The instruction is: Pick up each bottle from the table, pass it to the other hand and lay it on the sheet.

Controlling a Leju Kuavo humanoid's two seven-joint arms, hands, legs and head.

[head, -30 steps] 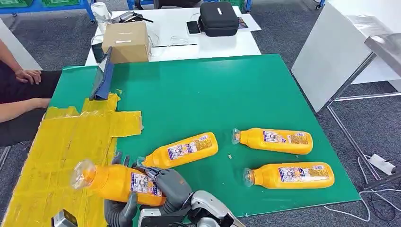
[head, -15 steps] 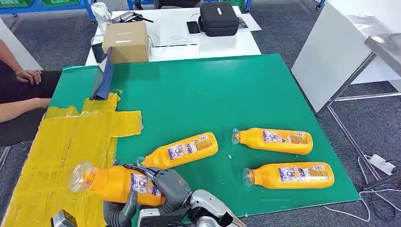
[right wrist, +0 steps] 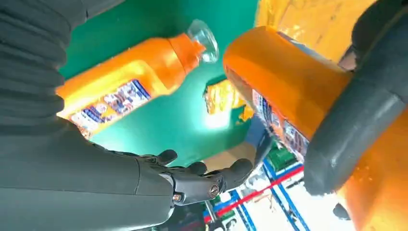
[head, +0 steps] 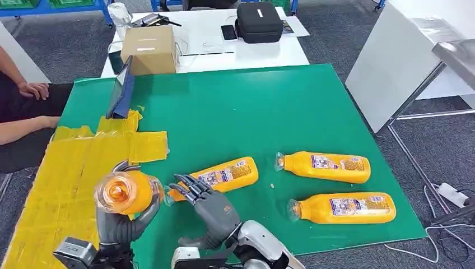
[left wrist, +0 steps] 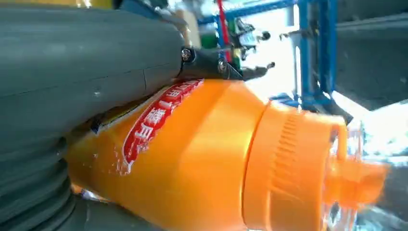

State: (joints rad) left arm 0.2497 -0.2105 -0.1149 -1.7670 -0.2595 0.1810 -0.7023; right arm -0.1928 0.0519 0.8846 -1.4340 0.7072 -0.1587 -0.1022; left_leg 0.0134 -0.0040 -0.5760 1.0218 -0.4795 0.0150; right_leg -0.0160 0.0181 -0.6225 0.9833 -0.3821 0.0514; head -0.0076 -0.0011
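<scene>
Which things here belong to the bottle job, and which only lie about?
Job: held bottle in left hand; right hand; three bottles on the table; yellow sheet.
Lying about: cardboard box; black case; phone.

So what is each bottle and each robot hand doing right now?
held bottle: lifted off the table, gripped by the left hand, cap end toward the camera.
left hand: wrapped around the held bottle.
right hand: holding nothing, fingers spread.
nearest lying bottle: on its side on the green table.
two far bottles: on their sides, untouched.
yellow sheet: no bottle on it.
</scene>
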